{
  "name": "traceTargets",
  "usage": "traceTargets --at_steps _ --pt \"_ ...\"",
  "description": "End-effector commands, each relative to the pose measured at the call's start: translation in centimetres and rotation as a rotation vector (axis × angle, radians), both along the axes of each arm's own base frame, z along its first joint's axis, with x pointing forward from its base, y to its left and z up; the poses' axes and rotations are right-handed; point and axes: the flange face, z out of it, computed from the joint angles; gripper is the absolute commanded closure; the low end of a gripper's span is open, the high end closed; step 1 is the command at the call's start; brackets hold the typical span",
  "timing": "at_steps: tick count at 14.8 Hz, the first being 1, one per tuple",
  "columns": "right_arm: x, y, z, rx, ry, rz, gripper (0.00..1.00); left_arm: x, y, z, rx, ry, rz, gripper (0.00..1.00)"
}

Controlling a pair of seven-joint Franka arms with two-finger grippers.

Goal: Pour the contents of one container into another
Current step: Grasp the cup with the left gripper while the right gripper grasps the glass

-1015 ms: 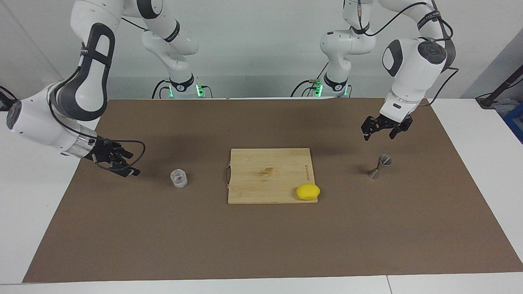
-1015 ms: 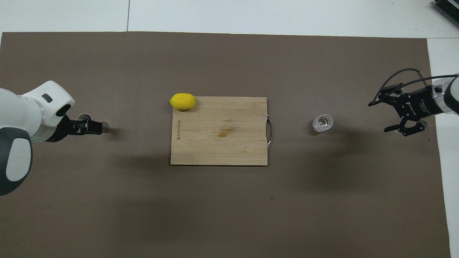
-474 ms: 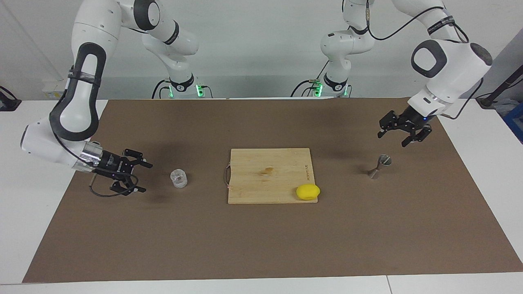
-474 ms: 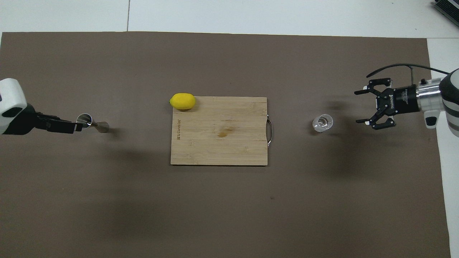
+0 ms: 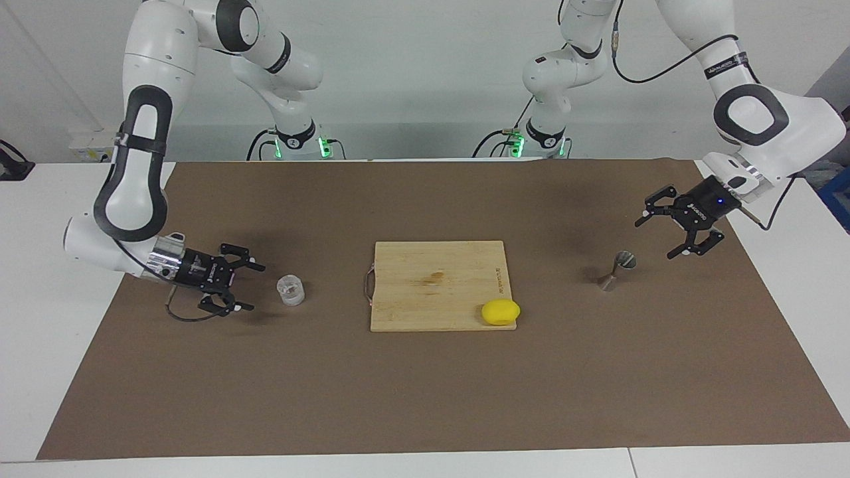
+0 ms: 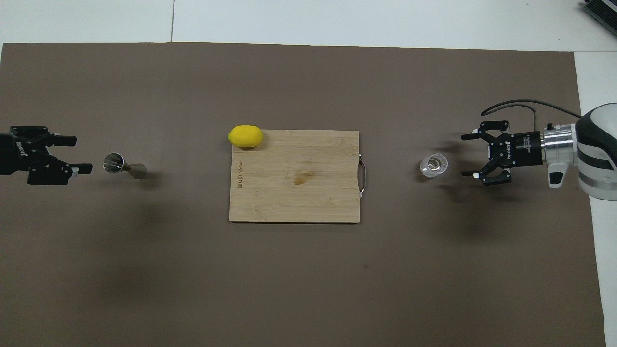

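Saw the clear glass tumbler (image 5: 291,291) upright on the brown mat (image 5: 425,398), toward the right arm's end, beside the bamboo cutting board (image 5: 438,285). Found the right gripper (image 5: 249,287) low and level just beside the tumbler, fingers spread wide, grasping nothing. Noted the steel jigger (image 5: 616,270) standing apart toward the left arm's end. Spotted the left gripper (image 5: 657,237) raised near the jigger, fingers released and empty. Observed a lemon (image 5: 501,311) on the board's corner.
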Motion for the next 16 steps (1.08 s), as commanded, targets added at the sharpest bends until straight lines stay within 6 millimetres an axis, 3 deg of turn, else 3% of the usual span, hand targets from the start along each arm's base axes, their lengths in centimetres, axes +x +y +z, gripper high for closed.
traceTargets --at_steps 1,5,8,10,12,16 --pt "-0.8 0.8 -2.1 0.073 0.001 -0.042 0.0 1.8 1.6 -2.0 -0.209 -0.038 -0.085 0.0" --pt "-1.6 1.7 -3.7 0.095 -0.024 -0.061 0.0 1.3 3.0 -6.3 -0.379 -0.119 -0.149 0.0" --pt "-1.4 2.9 -4.1 0.099 -0.033 -0.083 0.0 -1.0 4.2 -9.8 -0.445 -0.232 -0.165 0.0" --pt "-1.1 3.9 -4.6 0.111 -0.034 -0.089 0.0 -1.2 4.7 -12.3 -0.541 -0.279 -0.18 0.0" --pt "-1.1 4.0 -5.0 0.112 -0.043 -0.088 0.0 -1.6 5.5 -13.7 -0.575 -0.316 -0.162 0.0" --pt "-1.2 4.0 -5.1 0.112 -0.045 -0.086 0.0 -1.8 4.5 -18.3 -0.726 -0.397 -0.143 0.0"
